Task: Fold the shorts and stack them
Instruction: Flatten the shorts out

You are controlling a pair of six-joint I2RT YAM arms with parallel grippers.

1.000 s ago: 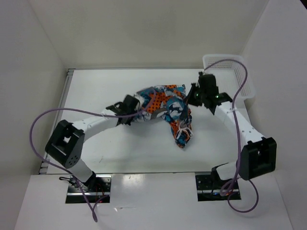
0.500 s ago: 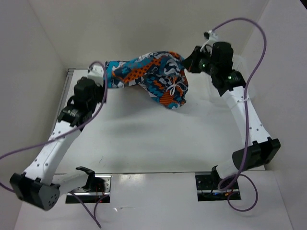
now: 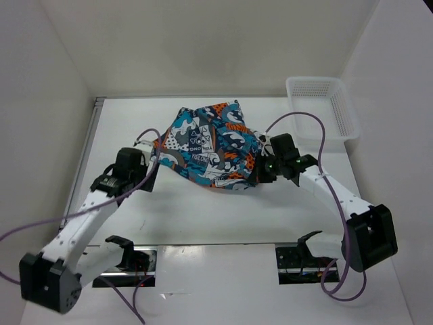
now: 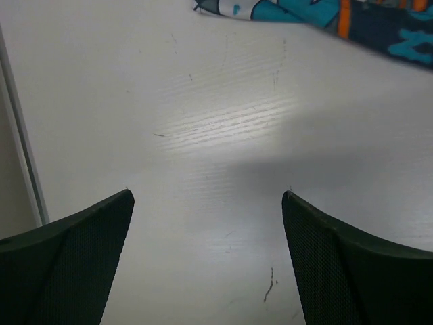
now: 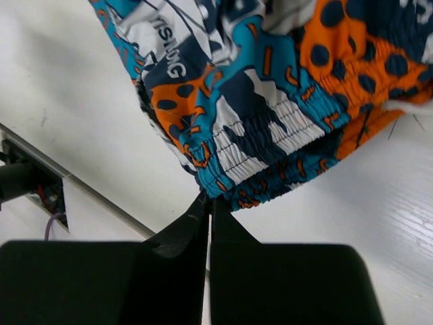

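Right gripper point(image 5: 208, 198) pinches shorts point(image 3: 206, 145) over scratched white table point(image 4: 223, 122).

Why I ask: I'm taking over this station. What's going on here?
Two robot arms are working on a pair of printed shorts. The shorts are crumpled over the table, not yet folded. The right gripper is shut at the waistband edge, apparently pinching it. The left gripper is open and holds nothing, just beside the shorts' left edge. A white mesh basket sits at the far right corner.
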